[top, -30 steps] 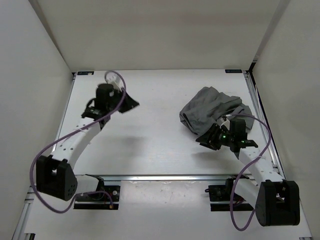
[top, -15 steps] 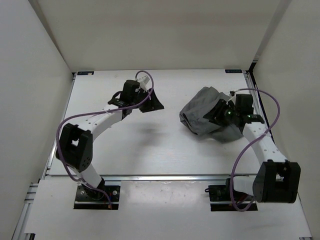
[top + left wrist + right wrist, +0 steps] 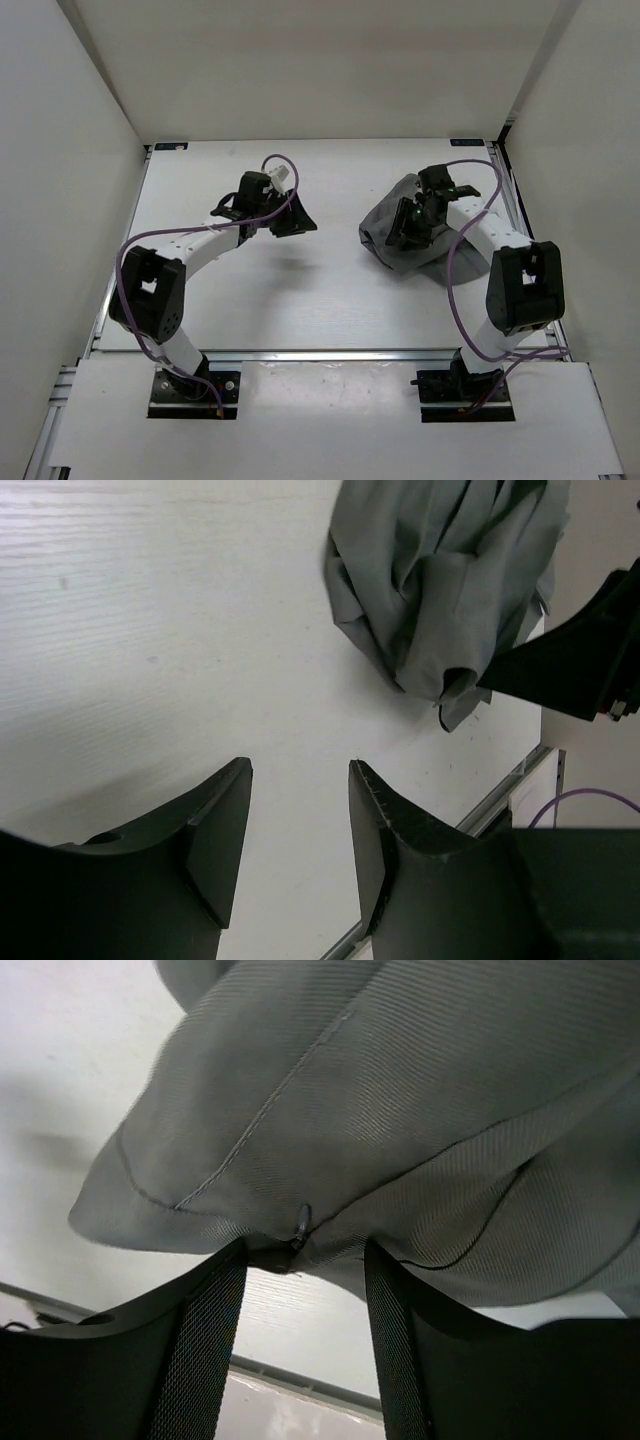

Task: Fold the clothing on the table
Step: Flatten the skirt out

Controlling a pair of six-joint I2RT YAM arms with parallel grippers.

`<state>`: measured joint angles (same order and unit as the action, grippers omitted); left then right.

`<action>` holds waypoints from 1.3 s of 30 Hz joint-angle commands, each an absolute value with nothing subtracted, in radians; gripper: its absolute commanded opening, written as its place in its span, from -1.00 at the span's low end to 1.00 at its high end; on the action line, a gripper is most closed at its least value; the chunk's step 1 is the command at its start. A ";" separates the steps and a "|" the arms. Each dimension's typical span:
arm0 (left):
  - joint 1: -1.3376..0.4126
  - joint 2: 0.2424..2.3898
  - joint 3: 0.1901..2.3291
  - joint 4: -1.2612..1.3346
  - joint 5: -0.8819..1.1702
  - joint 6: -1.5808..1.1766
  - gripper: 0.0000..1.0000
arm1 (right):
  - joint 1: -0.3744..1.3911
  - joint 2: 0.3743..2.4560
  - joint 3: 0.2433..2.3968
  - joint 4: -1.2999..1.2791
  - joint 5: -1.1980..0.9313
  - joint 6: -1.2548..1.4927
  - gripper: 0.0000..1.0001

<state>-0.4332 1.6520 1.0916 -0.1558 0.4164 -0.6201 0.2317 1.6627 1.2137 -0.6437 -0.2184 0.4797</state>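
Skirt (image 3: 380,235) lay crumpled on the counter's (image 3: 330,300) far right. Right pincer (image 3: 305,1260) spread against its edge, left pincer (image 3: 300,780) spread over bare counter. Flattening stage, I judged; next needs a firm edge pinch.

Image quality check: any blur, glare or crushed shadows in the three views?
Top external: even light, sharp, only soft shadows on the table, no glare. Left wrist: clothing and table grain crisp; the left gripper's fingers near-black, little detail. Right wrist: clothing fills the frame, weave sharp mid-frame, softer toward the left edge; the right gripper's fingers dark, in shadow.
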 commanded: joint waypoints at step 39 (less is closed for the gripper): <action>-0.411 1.390 0.726 -0.135 0.417 -0.647 -0.97 | 0.227 1.569 1.299 -0.989 0.371 0.377 -1.00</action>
<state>-0.4004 1.4559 0.7654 -0.1436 0.4091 -0.6407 0.1574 1.4731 1.2366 -0.9752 0.3260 0.4072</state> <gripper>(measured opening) 0.036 0.004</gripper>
